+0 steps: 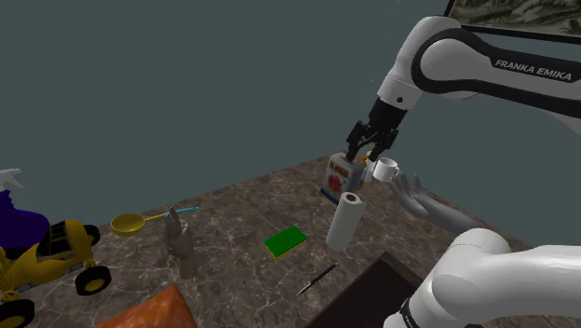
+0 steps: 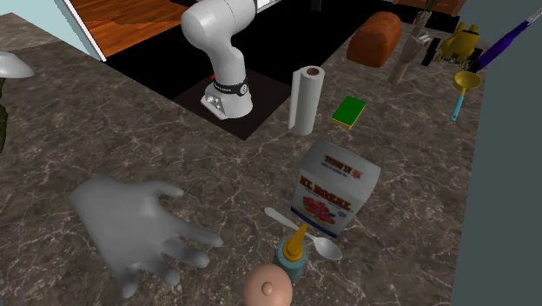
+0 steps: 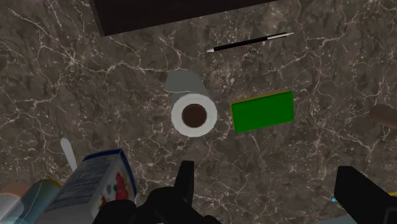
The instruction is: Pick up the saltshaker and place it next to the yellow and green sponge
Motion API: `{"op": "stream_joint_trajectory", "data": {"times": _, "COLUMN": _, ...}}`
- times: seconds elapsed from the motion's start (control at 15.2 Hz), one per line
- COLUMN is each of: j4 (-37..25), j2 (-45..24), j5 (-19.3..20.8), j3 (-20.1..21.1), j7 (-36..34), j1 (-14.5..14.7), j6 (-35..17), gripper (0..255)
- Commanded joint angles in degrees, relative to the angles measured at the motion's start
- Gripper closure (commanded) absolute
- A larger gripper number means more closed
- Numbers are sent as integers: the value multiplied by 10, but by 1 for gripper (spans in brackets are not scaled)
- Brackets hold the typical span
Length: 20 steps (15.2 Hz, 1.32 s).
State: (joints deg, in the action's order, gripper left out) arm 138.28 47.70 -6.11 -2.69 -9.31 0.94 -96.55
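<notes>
Open and empty, the gripper (image 1: 366, 157) hangs above the paper roll (image 1: 343, 222), while the upright saltshaker (image 1: 179, 238) stands at the shoulder view's right, by the printed box.

A dark brown marble worktop (image 1: 244, 216) with pale veins runs across the scene. Behind it in the shoulder view rises a plain, dull grey-teal wall (image 1: 186, 84), which meets the stone along a straight edge. A framed picture (image 1: 521, 11) hangs at that wall's upper right corner. In the second exterior view an orange-brown plank floor (image 2: 130, 17) lies beyond the worktop, bordered by a pale blue strip (image 2: 82, 36). The light is even and dim in the shoulder view.
</notes>
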Motion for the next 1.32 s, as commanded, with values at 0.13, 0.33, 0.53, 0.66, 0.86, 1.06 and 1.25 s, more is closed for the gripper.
{"op": "stream_joint_trajectory", "data": {"times": 0.13, "j4": 1, "j2": -14, "j5": 15, "j3": -25, "j7": 29, "j1": -8, "j6": -12, "gripper": 0}}
{"op": "stream_joint_trajectory", "data": {"times": 0.33, "j4": -3, "j2": -41, "j5": 34, "j3": -63, "j7": 72, "j1": -18, "j6": -31, "gripper": 0}}
{"op": "stream_joint_trajectory", "data": {"times": 0.53, "j4": -13, "j2": -75, "j5": 51, "j3": -101, "j7": 115, "j1": -26, "j6": -50, "gripper": 0}}
{"op": "stream_joint_trajectory", "data": {"times": 0.66, "j4": -23, "j2": -100, "j5": 59, "j3": -127, "j7": 144, "j1": -31, "j6": -63, "gripper": 0}}
{"op": "stream_joint_trajectory", "data": {"times": 0.86, "j4": -43, "j2": -143, "j5": 67, "j3": -164, "j7": 188, "j1": -34, "j6": -82, "gripper": 0}}
{"op": "stream_joint_trajectory", "data": {"times": 1.06, "j4": -70, "j2": -191, "j5": 69, "j3": -202, "j7": 233, "j1": -35, "j6": -99, "gripper": 0}}
{"op": "stream_joint_trajectory", "data": {"times": 1.25, "j4": -104, "j2": -245, "j5": 62, "j3": -241, "j7": 280, "j1": -34, "j6": -114, "gripper": 0}}
